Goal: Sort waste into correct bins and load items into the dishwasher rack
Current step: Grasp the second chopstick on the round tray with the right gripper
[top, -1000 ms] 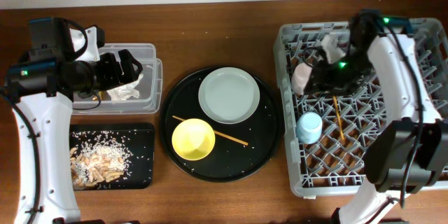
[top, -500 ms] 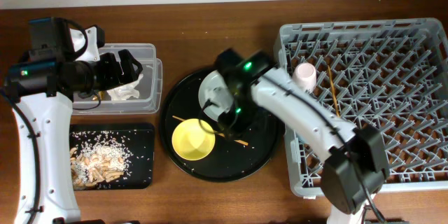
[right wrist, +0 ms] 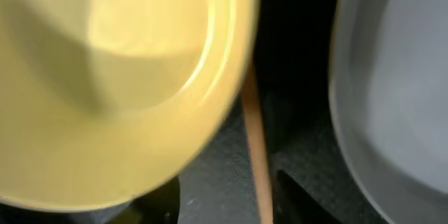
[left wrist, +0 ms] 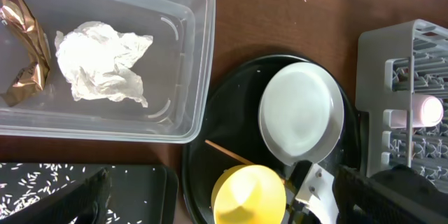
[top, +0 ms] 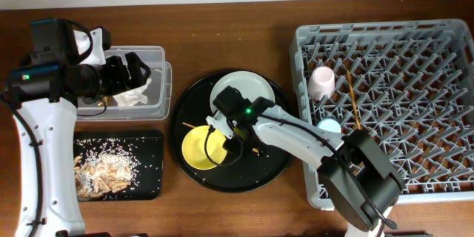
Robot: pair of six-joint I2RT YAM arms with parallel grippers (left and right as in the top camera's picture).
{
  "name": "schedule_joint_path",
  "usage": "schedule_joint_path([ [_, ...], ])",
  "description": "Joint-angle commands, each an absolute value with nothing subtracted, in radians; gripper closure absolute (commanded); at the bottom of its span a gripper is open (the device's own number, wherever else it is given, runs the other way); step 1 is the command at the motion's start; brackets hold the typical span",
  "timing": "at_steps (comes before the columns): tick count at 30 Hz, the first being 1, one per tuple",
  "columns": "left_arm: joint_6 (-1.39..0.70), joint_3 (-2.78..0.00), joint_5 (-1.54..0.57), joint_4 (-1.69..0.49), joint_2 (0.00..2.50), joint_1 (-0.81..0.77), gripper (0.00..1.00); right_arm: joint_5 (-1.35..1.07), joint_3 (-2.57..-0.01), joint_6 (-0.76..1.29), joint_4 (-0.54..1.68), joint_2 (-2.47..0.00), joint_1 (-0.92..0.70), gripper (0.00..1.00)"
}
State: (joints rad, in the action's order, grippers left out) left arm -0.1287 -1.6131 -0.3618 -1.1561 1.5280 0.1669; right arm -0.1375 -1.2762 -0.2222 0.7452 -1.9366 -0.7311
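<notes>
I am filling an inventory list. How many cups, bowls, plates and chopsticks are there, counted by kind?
Cups: 2, pink cup, blue cup
Bowls: 1, yellow bowl
Plates: 1, pale plate
Chopsticks: 2, rack chopstick, tray chopstick
Total: 6

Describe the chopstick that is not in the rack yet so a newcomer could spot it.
Find the large round black tray in mid-table. A thin wooden chopstick lies slanted on it, between the yellow bowl and the pale plate. Unlike its twin in the grey rack, it rests on black.
</notes>
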Motion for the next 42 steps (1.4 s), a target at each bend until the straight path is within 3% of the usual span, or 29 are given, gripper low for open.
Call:
schedule_joint_path([
  [1, -0.134, -1.610, -0.358, -1.154, 1.528, 0.167, 0.00, -0.095, -1.251, -0.236, 0.715, -1.933, -0.733, 0.62],
  [16, -0.134, -1.610, -0.358, -1.154, 1.528, 0.168, 0.00, -0.093, -1.163, -0.235, 0.613, -1.937, -0.733, 0.63],
  [20, -0.134, -1.610, -0.358, -1.154, 1.528, 0.168, 0.00, -0.093, -1.163, -0.235, 0.617, -1.937, -0.733, 0.88],
  [25, -0.134, -1.610, -0.358, -1.154, 1.528, 0.168, 0.00, -0.093, -1.164, -0.235, 0.651, -1.937, -0.733, 0.96],
  [37, -0.134, -1.610, -0.358, -1.154, 1.528, 0.168, 0.00, -0.091, -1.411, -0.228, 0.924, -1.851, -0.731, 0.96],
  [42, -0.134, -1.610, -0.358, -1.154, 1.528, 0.168, 0.00, 0.041, -1.570, -0.115, 1.075, -1.850, -0.678, 0.96],
])
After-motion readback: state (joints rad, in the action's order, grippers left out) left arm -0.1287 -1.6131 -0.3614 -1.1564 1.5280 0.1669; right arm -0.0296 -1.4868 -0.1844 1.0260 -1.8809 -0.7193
